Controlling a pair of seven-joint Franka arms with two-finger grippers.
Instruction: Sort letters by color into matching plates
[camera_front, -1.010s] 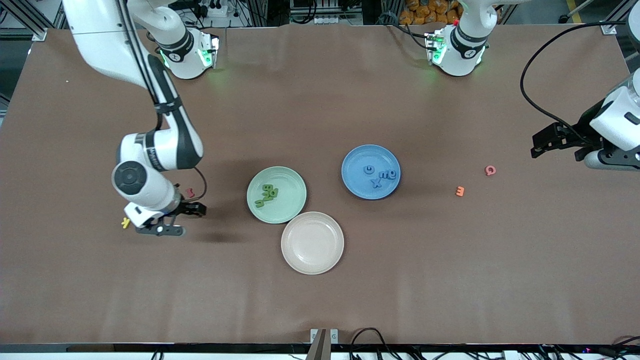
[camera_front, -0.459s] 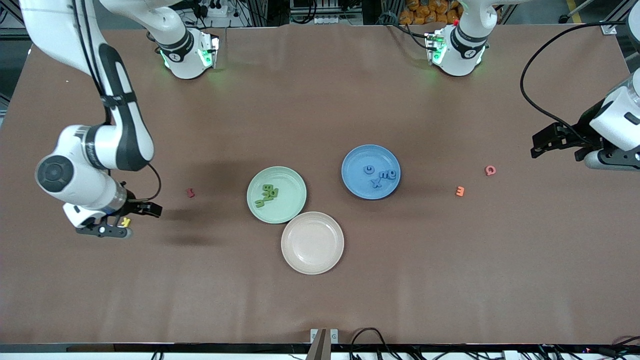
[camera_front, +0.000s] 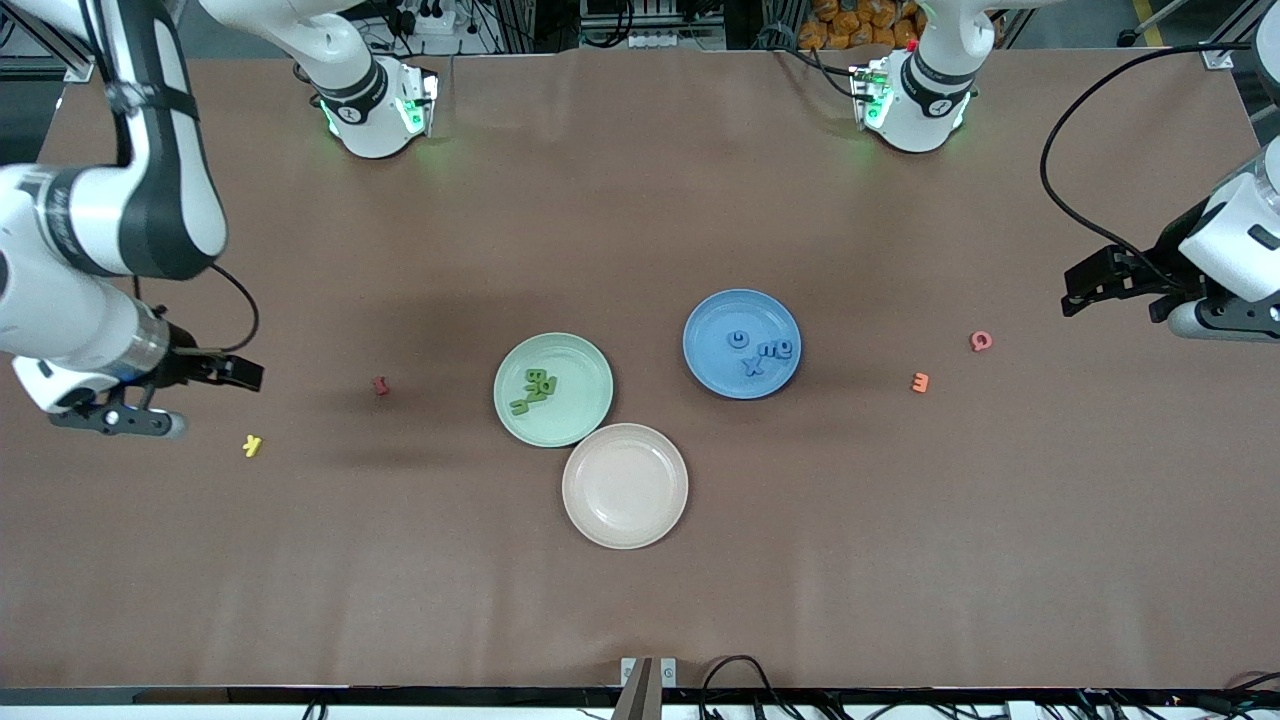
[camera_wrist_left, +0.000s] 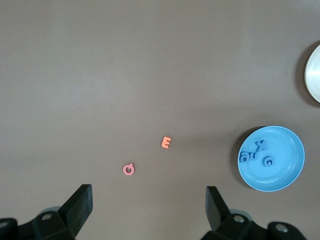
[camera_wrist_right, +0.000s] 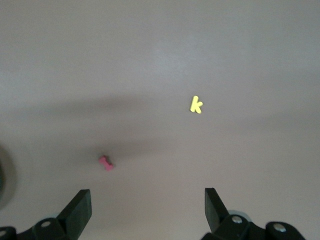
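Note:
The pale green plate (camera_front: 583, 402) sits mid-table with several green letters (camera_front: 535, 388) piled in it. The blue plate (camera_front: 715, 325) lies beside it toward the left arm's end and holds several blue letters (camera_front: 762, 352); both also show in the left wrist view, plate (camera_wrist_left: 285, 172) and letters (camera_wrist_left: 254, 154). My right gripper (camera_front: 115, 420) hangs open and empty over bare table at the right arm's end (camera_wrist_right: 147, 210). My left gripper (camera_front: 1225, 320) waits open and empty over the left arm's end (camera_wrist_left: 150, 210).
A beige-pink plate (camera_front: 625, 485) touches the green plate, nearer the front camera. A yellow k (camera_front: 252, 445) and a red letter (camera_front: 380, 385) lie toward the right arm's end. An orange E (camera_front: 920, 382) and a pink letter (camera_front: 981, 341) lie toward the left arm's end.
My right arm has swung from beside the yellow k out toward its end of the table and risen, still empty. The left arm, letters and plates have not moved.

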